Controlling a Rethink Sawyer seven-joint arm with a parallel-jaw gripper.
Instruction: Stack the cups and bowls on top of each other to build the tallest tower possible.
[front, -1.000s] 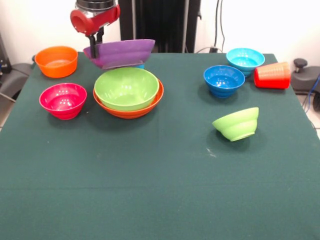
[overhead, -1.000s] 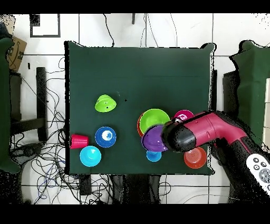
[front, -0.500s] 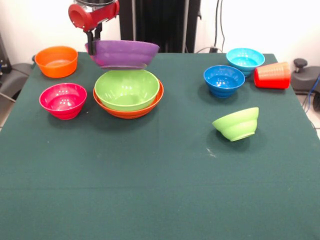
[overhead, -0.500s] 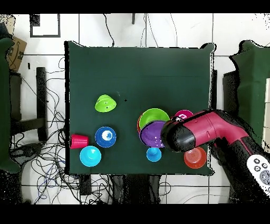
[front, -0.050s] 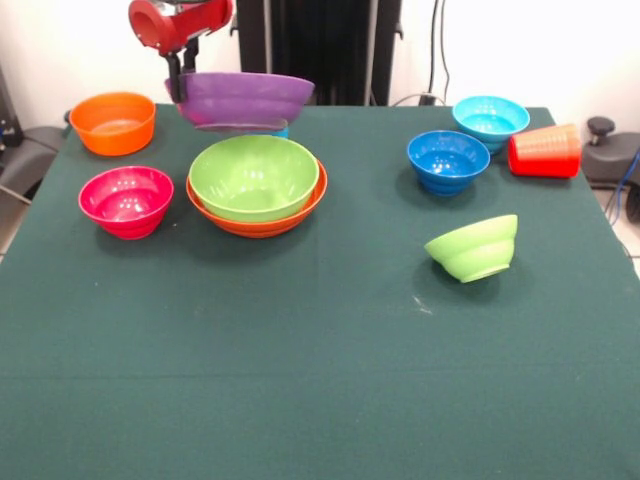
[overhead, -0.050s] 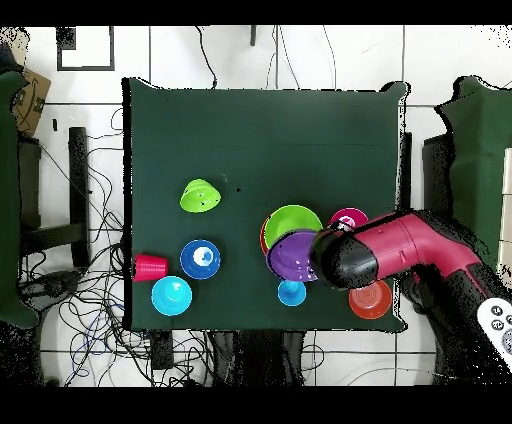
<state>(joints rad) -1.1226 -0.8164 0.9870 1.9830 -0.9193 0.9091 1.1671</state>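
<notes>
Holding the purple bowl (front, -0.050s: 240, 99) by its rim, your claw (front, -0.050s: 180, 82) is clamped on the bowl's edge at the side nearest the small orange bowl (front, -0.050s: 113, 122), so the bowl hangs roughly level and clear of the desk (front, -0.050s: 320, 380). It sits in the air just behind and above the tower (front, -0.050s: 257, 186), which for now is the large green bowl nested in the large orange one. From above, the purple bowl (overhead, -0.050s: 293, 255) overlaps the near edge of that pair rather than sitting centred on it.

Pinching at the rim makes sense: it leaves the bowl's underside free to drop straight into the green one. To my eye you need to bring it forward over the green bowl's middle, then lower it.

Waiting on the desk are the pink bowl (front, -0.050s: 126, 200) beside the tower, the dark blue bowl (front, -0.050s: 448, 160) and light blue bowl (front, -0.050s: 490, 120) together, the tipped small green bowl (front, -0.050s: 472, 247), and the red cup (front, -0.050s: 544, 151) lying on its side. A light blue cup (overhead, -0.050s: 291, 292) stands behind the raised bowl.
</notes>
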